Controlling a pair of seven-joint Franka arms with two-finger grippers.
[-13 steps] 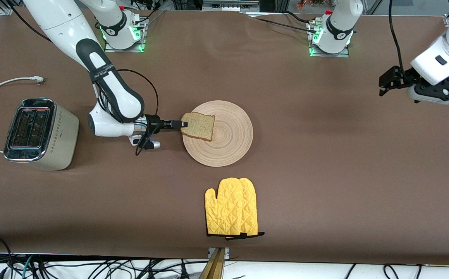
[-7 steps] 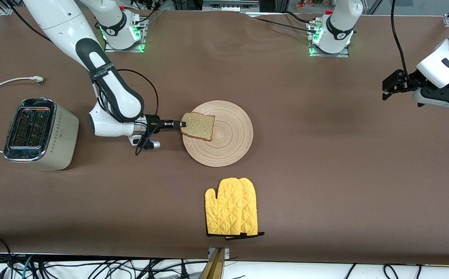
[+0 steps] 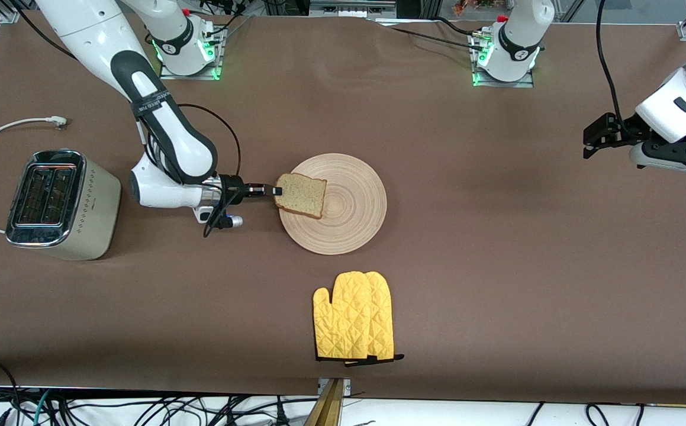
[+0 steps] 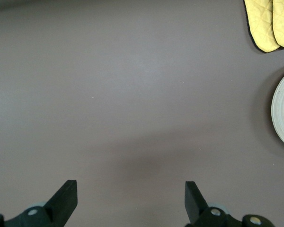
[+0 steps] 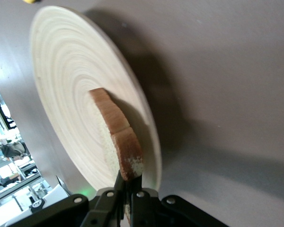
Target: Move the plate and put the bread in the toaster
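The right gripper (image 3: pixel 277 191) pinched the bread (image 3: pixel 301 195) by its crust at the plate's (image 3: pixel 348 222) nine-o'clock rim. The toaster (image 3: pixel 58 204) waited toward the right arm's end. Next: lift clear, carry over a slot. The left gripper (image 3: pixel 586 136) hung wide open, empty.

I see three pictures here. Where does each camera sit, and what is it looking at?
Front view: high across the table, facing both arms' bases; shows toaster, plate, bread, oven mitt.
Left wrist view: on the left arm, looking down at bare table; the open left gripper shows.
Right wrist view: on the right arm, looking along the right gripper, shut on the bread's edge.
All three share the plate.
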